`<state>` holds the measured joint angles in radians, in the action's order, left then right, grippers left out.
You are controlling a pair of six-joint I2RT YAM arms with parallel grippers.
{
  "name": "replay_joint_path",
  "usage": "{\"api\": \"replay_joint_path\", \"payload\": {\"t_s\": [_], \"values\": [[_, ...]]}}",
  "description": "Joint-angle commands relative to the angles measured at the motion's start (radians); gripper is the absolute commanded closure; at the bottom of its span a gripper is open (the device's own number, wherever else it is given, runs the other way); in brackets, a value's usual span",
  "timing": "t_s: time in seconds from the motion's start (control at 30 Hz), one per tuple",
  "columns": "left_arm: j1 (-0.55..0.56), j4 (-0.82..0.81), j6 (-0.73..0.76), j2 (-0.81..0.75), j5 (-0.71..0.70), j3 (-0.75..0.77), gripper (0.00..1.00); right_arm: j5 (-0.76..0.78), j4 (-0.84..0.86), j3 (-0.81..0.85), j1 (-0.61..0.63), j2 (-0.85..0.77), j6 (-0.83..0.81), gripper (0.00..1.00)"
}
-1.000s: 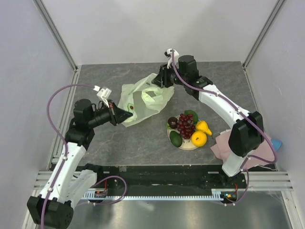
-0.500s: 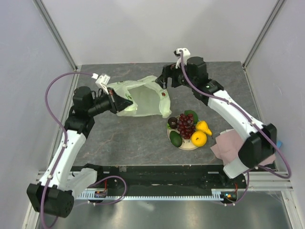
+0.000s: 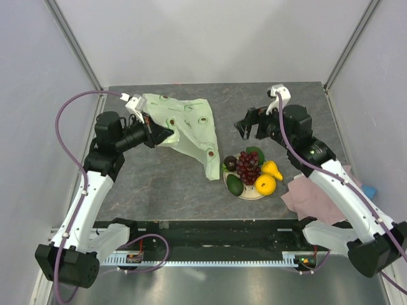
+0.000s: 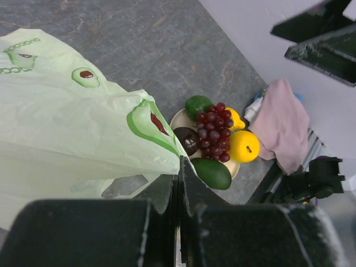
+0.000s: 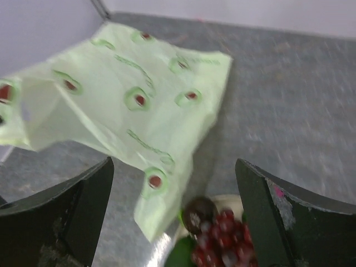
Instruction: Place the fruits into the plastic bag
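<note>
The pale green translucent thin plastic bag (image 3: 188, 122) is pinched at one edge by the closed left gripper (image 3: 166, 134), left of centre in the top view. From the fingertips it spreads toward the upper middle, then tapers down to a corner just beside the round cream plate (image 3: 252, 195). The right gripper (image 3: 247, 131) is held right of centre with its jaws wide apart and nothing between them, clear of the bag and above the plate's upper edge.

Half a second ago the right gripper was at the bag's right edge, and the film was stretched between both grippers. Now it is carried by the left one alone, and it hangs flatter.

The film is thin and creased, printed with small avocado marks (clearest in the left wrist view). Smooth, glossy toy fruits are heaped on the plate at lower centre: a knobbly dark red grape bunch (image 3: 247, 166), a round yellow fruit (image 3: 265, 184), a yellow pear (image 3: 273, 169), two dark green avocados (image 3: 234, 185) and a small dark round fruit (image 3: 229, 162). A soft pink cloth (image 3: 313, 194) is seen lying crumpled at lower right.
</note>
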<state>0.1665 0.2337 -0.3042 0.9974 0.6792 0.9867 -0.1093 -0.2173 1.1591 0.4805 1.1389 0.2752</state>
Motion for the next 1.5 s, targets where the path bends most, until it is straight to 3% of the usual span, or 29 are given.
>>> {"api": "replay_joint_path", "payload": {"t_s": [0.0,0.13,0.27,0.43,0.67,0.9,1.47], "values": [[-0.004,-0.007,0.08,-0.028,-0.049,-0.025,0.98,0.193,-0.164,-0.096,-0.003,-0.097,0.044,0.02],[-0.004,-0.004,0.07,-0.016,-0.037,-0.029,0.98,0.365,-0.326,-0.17,-0.002,-0.186,0.085,0.07],[-0.004,0.004,0.066,-0.005,-0.04,-0.033,0.99,0.367,-0.382,-0.21,-0.002,-0.226,0.096,0.14],[-0.004,0.007,0.068,-0.008,-0.043,-0.033,0.98,0.288,-0.491,-0.232,-0.002,-0.154,0.137,0.25],[-0.004,0.012,0.071,-0.011,-0.05,-0.033,0.98,0.269,-0.608,-0.288,0.0,-0.137,0.199,0.21],[-0.004,0.013,0.071,-0.011,-0.052,-0.034,0.99,0.209,-0.573,-0.371,0.006,-0.152,0.248,0.13],[-0.004,0.016,0.068,-0.006,-0.052,-0.036,0.98,0.264,-0.515,-0.423,0.033,-0.082,0.305,0.11]]}}
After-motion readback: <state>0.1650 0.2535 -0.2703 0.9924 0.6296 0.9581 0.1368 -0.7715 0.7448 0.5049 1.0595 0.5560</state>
